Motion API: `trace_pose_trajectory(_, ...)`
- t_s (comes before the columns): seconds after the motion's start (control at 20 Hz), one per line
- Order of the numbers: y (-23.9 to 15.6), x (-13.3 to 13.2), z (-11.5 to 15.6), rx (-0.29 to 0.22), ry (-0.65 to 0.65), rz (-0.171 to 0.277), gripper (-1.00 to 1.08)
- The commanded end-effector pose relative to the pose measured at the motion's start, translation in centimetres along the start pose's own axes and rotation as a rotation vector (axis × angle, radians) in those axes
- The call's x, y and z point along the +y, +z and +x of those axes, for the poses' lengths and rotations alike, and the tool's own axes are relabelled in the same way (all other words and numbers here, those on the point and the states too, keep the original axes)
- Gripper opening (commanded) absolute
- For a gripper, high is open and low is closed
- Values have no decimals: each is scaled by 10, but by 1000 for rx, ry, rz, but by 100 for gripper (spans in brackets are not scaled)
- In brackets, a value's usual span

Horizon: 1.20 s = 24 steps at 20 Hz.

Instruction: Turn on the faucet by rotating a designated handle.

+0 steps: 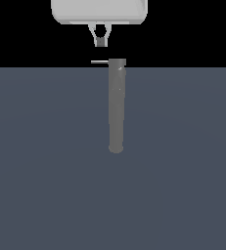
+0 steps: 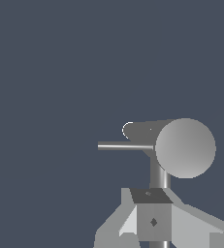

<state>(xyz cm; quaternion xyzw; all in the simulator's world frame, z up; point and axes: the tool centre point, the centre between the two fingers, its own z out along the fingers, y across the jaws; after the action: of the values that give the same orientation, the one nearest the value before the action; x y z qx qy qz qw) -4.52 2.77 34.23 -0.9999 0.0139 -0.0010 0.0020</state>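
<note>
Handle (image 1: 99,62): a thin, light grey straight rod. It juts sideways from the far end of the faucet toward the exterior view's left, its long axis level and at right angles to the cylinder. In my wrist view the same rod (image 2: 124,146) runs out from the cylinder and ends free against the plain surface.

My gripper (image 1: 101,42): it hangs just above the handle's free length, apart from it, with a clear dark gap between fingertips and rod. My two fingers converge downward to tips that lie close together with nothing between them. My white blocky body fills the upper edge of the exterior view. In the wrist view my fingers (image 2: 153,222) appear at the near edge, overlapping a vertical rod; whether they touch it I cannot tell.

Faucet (image 1: 116,105): a long matte grey cylinder. Its long axis runs up and down the exterior view, the rounded end nearest the viewer and the flat end, which bears the handle, at the far edge of the surface. In the wrist view its round face (image 2: 185,147) looks toward the camera.

Surface (image 1: 46,161): a plain slate-blue ground on either side of the faucet.

Obstruction: no object lies between my fingertips and the handle.
</note>
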Motion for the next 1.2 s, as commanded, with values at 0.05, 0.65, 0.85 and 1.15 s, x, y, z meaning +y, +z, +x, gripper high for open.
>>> trace_pose_trajectory(0.05, 15, -3, 22, 0, 4, -1, -100)
trace_pose_trajectory(0.65, 40, -8, 62, -2, 10, -3, -100)
trace_pose_trajectory(0.85, 41, -8, 64, -2, 10, -4, -100)
trace_pose_trajectory(1.15, 41, -11, 54, -2, 10, -4, -100)
